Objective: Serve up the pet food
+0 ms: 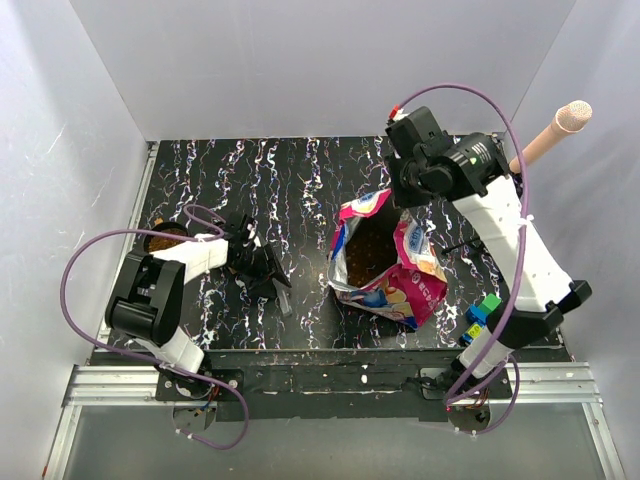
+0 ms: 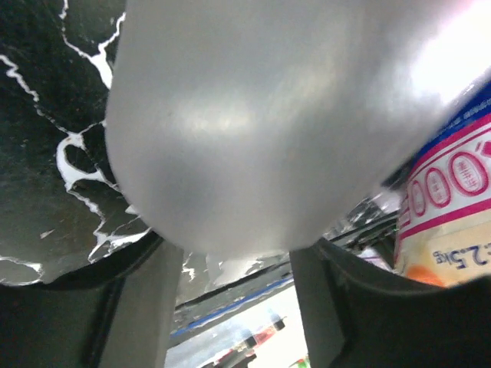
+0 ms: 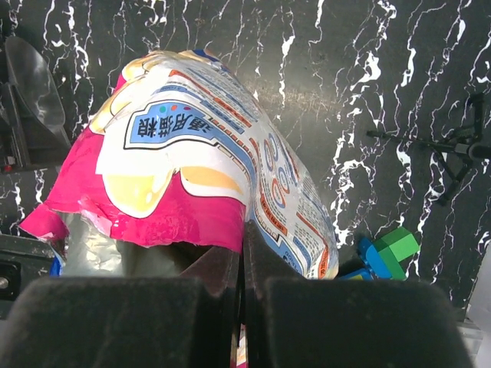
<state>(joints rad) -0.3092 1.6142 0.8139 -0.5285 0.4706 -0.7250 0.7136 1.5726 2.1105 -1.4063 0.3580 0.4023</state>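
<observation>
The pet food (image 1: 368,250) shows as a brown grainy mass inside the open magenta-and-blue bag (image 1: 415,285), which stands at the table's middle right. My right gripper (image 1: 406,212) is shut on the bag's back rim (image 3: 230,222); in the right wrist view its jaws (image 3: 244,257) press together on the rim. More brown kibble lies in a bowl (image 1: 152,230) at the far left, partly hidden by my left arm. My left gripper (image 1: 265,275) sits between bowl and bag, jaws apart (image 2: 234,257). A silver scoop (image 2: 268,115) rests just past its fingertips.
Green and blue toy blocks (image 1: 482,312) lie right of the bag, by my right arm's base. A pink-tipped rod (image 1: 550,135) leans at the back right. A small black stand (image 3: 453,149) is on the marbled table. White walls close in three sides.
</observation>
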